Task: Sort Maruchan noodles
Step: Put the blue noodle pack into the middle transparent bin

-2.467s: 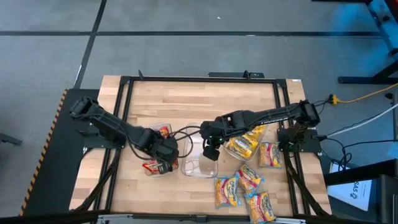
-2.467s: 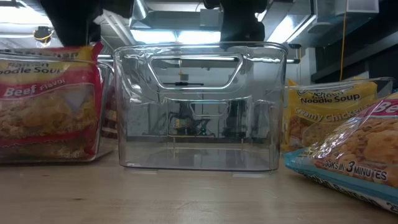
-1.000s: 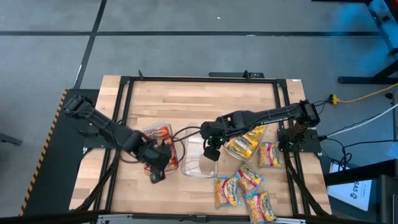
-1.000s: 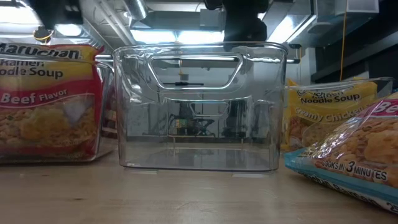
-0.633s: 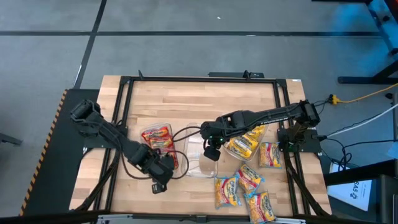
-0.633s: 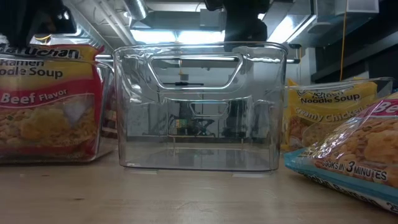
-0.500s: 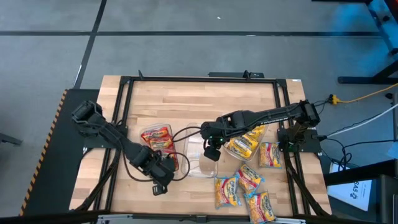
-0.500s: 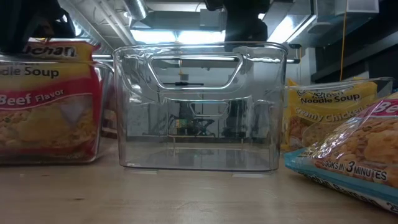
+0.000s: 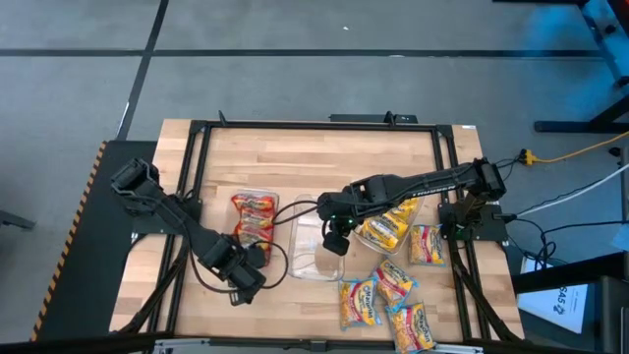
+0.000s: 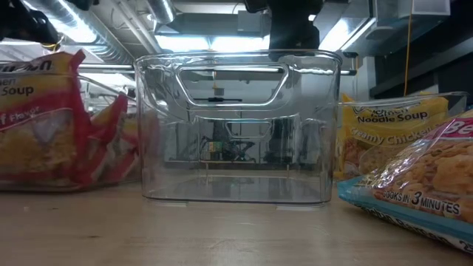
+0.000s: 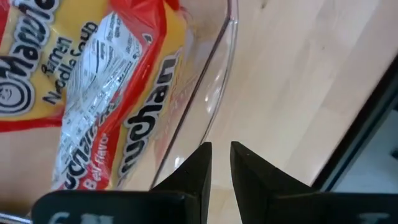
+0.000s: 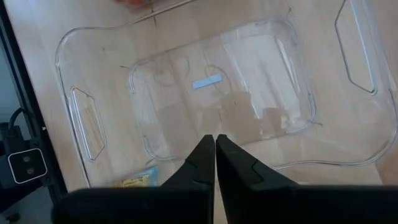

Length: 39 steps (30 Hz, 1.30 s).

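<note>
Several red Beef packets (image 9: 254,218) lie in a clear tray (image 9: 275,258) left of the table's middle; in the low view they lean at the left (image 10: 37,118). My left gripper (image 9: 241,283) sits at that tray's near end, fingers almost together (image 11: 221,149). A second clear tray (image 9: 316,251) stands bare in the middle (image 10: 236,125). My right gripper (image 9: 334,244) hovers shut above it (image 12: 215,140), touching nothing. Several yellow packets (image 9: 388,224) lie on the table to the right. My left gripper meets the left tray at its near rim (image 11: 214,106), slanting down from the near side. The clear rim runs in under the fingertips (image 11: 202,155), which hide the place of contact. The tray's bottom rests on the table.
Yellow packets crowd the near right part of the table (image 9: 395,285) and show at the right of the low view (image 10: 392,133). A dark cable (image 9: 295,208) runs between the trays. Bare wood lies along the far side (image 9: 314,157).
My left gripper moved toward the table's near edge, then a little left. The left tray turned about with it, so its long side now points near to far. The red packets slid left in the low view along with the tray.
</note>
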{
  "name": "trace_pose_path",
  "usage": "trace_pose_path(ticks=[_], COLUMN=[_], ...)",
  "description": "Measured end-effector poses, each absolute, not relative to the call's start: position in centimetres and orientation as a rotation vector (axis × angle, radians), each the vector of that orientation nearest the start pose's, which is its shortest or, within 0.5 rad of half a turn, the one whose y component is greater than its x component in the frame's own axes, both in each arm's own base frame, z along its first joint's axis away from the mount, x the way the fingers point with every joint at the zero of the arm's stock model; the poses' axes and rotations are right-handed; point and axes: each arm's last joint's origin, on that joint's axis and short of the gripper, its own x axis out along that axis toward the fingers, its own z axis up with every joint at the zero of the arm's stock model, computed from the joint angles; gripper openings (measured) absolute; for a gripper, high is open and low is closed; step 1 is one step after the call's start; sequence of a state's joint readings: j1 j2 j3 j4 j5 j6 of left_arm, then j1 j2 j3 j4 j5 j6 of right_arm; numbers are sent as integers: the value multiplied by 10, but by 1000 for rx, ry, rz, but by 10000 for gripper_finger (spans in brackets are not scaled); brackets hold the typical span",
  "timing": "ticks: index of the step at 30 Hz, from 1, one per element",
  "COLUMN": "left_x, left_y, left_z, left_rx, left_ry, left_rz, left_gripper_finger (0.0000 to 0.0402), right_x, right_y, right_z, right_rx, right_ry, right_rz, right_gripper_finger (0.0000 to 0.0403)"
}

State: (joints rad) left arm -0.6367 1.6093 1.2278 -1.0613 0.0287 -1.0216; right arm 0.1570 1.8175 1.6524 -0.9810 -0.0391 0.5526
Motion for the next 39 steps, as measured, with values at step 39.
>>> trace_pose_path(ticks=[39], left_x=[260], left_y=[-152], left_z=[287], left_rx=[-481], left_ry=[939], left_rz=[128], left_gripper_finger=[53], right_x=[215], right_y=[124], right_z=[406], right_rx=[247], right_ry=[1288], right_rz=[-1], right_gripper_finger=[14])
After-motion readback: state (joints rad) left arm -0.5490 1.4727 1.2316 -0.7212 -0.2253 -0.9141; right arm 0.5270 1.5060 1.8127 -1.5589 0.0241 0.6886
